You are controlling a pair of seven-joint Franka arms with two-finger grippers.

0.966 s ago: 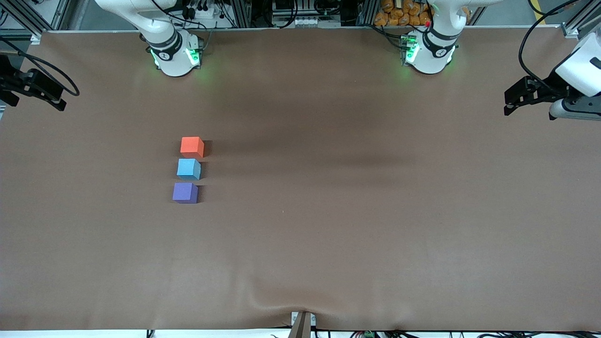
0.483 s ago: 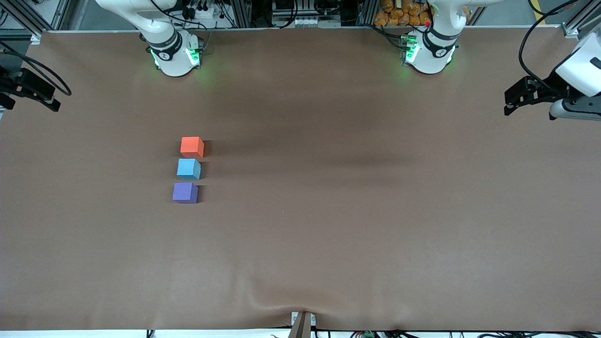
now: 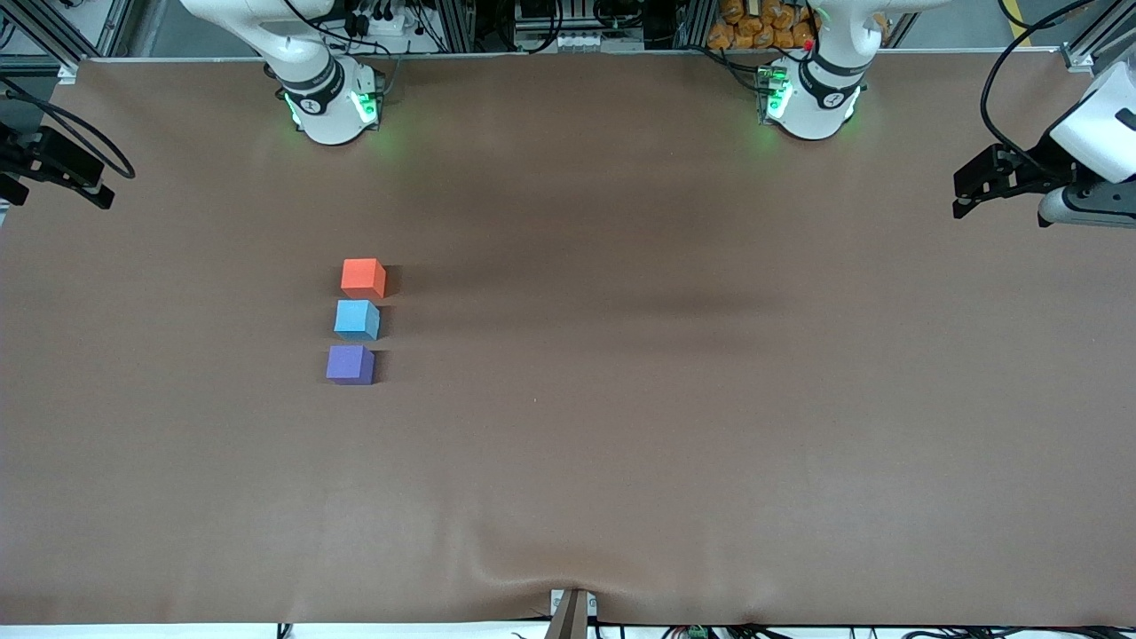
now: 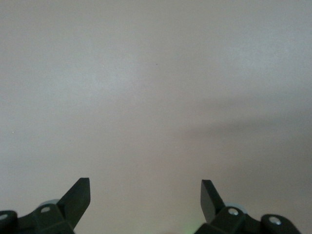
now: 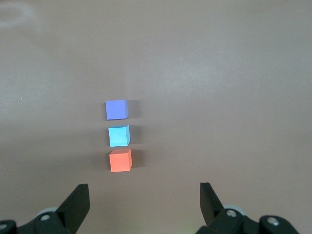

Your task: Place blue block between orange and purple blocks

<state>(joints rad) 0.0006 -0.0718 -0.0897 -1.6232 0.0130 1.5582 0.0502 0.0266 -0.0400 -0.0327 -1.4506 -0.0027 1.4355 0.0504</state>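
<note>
Blue block [image 3: 357, 319]: on the table in line between orange block [image 3: 363, 277] and purple block [image 3: 350, 364], just apart from each; placement judged complete. Right gripper [image 5: 144, 202]: fingers spread, empty, blocks well clear ahead of the fingertips. Left gripper [image 4: 146, 200]: spread, empty, over bare table, waiting; no further move appears needed beyond parking.

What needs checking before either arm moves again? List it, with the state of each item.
1. blue block sits between the orange block and the purple block: ok.
2. The three cubes form one line, with small gaps and none stacked: ok.
3. left gripper is open, holds nothing, and is over bare table at the left arm's end: ok.
4. right gripper is open, holds nothing, and is at the table's edge at the right arm's end: ok.
5. Both grippers are well away from the cubes: ok.
6. Gaps between the cubes are exactly even: cannot tell.
</note>
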